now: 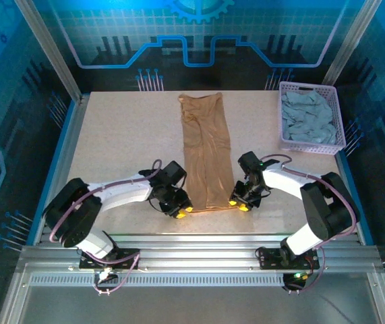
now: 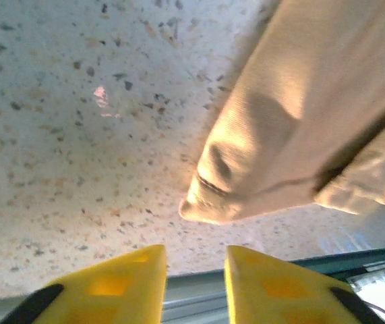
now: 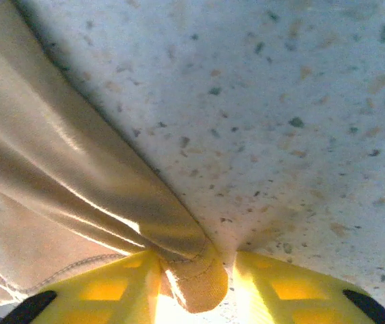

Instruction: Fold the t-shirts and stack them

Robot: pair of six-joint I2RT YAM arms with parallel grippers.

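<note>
A tan t-shirt (image 1: 205, 155) lies folded into a long narrow strip down the middle of the table. My left gripper (image 1: 182, 212) sits at its near left corner. In the left wrist view that gripper (image 2: 194, 262) is open, and the shirt corner (image 2: 205, 202) lies just beyond the yellow fingertips with nothing between them. My right gripper (image 1: 239, 204) is at the near right corner. In the right wrist view it (image 3: 197, 264) is open, with the tan t-shirt's (image 3: 57, 189) corner between its fingers. The corner touches the left finger, with a thin gap to the right one.
A lavender lattice basket (image 1: 311, 147) at the back right holds crumpled grey-blue t-shirts (image 1: 307, 118). The speckled table (image 1: 125, 142) has bare room on the left. A metal rail (image 1: 192, 243) runs along the near edge just on the near side of both grippers.
</note>
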